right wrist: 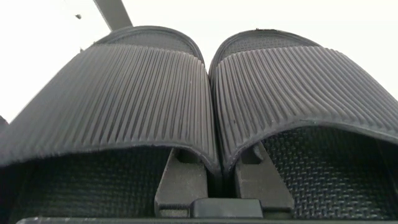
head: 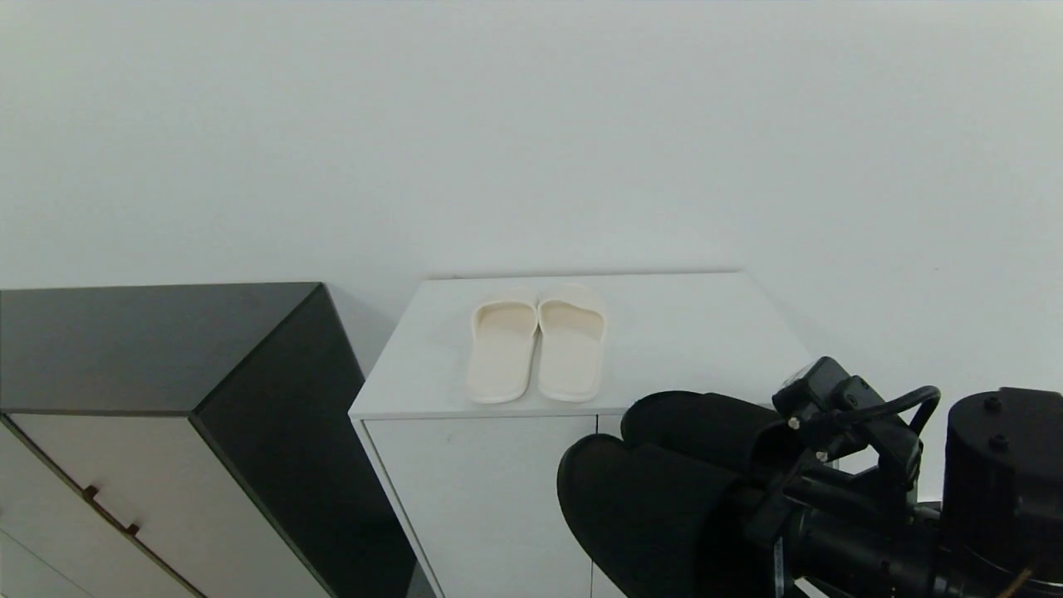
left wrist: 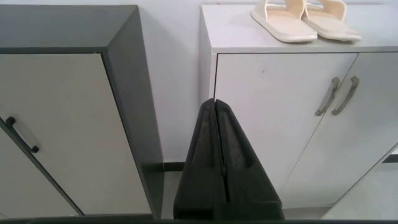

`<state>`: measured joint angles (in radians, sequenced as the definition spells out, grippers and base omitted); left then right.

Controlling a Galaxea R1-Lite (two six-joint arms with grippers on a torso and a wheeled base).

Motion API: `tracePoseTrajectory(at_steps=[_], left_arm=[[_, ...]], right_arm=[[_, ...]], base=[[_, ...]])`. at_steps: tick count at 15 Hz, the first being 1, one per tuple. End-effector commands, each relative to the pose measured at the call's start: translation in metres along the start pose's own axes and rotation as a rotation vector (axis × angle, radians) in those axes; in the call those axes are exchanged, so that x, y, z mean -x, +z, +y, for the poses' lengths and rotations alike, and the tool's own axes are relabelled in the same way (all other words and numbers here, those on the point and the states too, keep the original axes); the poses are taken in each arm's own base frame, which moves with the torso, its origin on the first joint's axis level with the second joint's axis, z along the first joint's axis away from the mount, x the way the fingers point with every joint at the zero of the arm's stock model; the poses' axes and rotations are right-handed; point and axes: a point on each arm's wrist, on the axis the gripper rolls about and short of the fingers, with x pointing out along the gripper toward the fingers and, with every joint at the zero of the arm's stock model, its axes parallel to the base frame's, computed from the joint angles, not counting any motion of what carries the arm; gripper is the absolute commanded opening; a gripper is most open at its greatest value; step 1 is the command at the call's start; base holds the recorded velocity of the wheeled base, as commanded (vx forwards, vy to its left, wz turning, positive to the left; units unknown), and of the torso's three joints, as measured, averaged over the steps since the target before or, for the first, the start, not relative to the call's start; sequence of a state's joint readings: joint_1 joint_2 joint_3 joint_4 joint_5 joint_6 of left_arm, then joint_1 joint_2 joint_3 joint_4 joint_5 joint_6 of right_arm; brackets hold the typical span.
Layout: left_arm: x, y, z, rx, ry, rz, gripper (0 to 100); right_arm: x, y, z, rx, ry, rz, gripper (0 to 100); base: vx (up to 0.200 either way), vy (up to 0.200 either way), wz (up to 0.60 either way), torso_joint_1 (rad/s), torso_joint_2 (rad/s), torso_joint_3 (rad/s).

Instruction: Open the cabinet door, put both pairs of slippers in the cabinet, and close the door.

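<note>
Right gripper (right wrist: 221,177) clamped on black slippers (head: 664,482), lower right of head view.
Left gripper (left wrist: 219,155) fully closed, holding nothing; cream slippers (head: 536,349) centre frame atop white cabinet (head: 706,332), doors (left wrist: 273,118) closed.

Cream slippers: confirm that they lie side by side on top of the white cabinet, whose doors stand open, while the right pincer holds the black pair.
Not quite: the cabinet doors are shut, as the left wrist view shows. The cream slippers do lie side by side on top of the white cabinet, and the right pincer holds the black pair.
</note>
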<state>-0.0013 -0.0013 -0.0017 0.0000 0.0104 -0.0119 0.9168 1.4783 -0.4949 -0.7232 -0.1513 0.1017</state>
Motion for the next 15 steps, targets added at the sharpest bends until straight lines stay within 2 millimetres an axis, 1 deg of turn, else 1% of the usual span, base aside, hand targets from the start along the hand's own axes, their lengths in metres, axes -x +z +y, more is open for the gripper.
tracePoseTrajectory(at_steps=[1, 5, 7, 15], left_arm=[[0.000, 0.000, 0.000, 0.000, 0.000, 0.001, 0], [0.000, 0.000, 0.000, 0.000, 0.000, 0.001, 0], [0.000, 0.000, 0.000, 0.000, -0.001, 0.003, 0], [0.000, 0.000, 0.000, 0.000, 0.000, 0.001, 0]], right_arm=[[0.002, -0.001, -0.001, 0.000, -0.002, 0.000, 0], [0.003, -0.005, -0.001, 0.001, 0.017, 0.018, 0], [0.005, -0.009, 0.000, 0.007, 0.038, 0.030, 0], [0.006, -0.011, 0.000, 0.019, 0.048, 0.012, 0]], base=[[0.000, 0.000, 0.00, 0.000, 0.00, 0.000], [0.000, 0.000, 0.00, 0.000, 0.00, 0.000], [0.000, 0.000, 0.00, -0.090, 0.21, 0.124], [0.000, 0.000, 0.00, -0.217, 0.52, 0.297]])
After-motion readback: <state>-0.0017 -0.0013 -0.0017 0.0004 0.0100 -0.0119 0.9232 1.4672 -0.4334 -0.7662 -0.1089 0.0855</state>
